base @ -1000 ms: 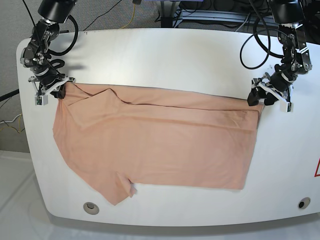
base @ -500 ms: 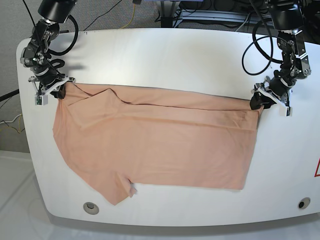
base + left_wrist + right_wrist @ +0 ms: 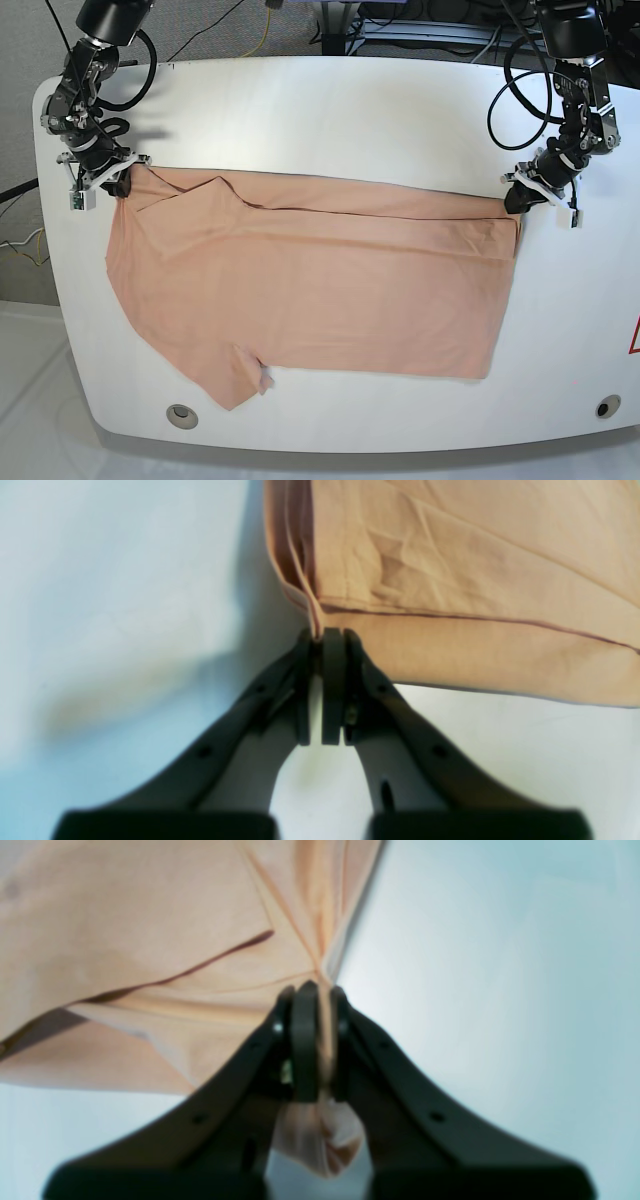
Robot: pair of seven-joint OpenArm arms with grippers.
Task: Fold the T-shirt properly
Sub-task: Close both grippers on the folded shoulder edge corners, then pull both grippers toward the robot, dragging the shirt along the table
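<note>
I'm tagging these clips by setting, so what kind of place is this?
Probably a robotics lab bench: a bare white table, two arms pinching a T-shirt with the left gripper and right gripper, and loose cables behind.

The base view is evenly and brightly lit from above, sharp across the frame, with the white surface (image 3: 330,120) close to washed out and only thin, soft shadows under the T-shirt (image 3: 320,290) along its edges. Both wrist views are soft and low in detail. In the left wrist view the surface takes a bluish cast at the left, and a broad blurred shadow lies at centre left; the bottom edge goes dark and out of focus. The right wrist view is blurrier still, with a pale blue-grey gradient across its right half.
</note>
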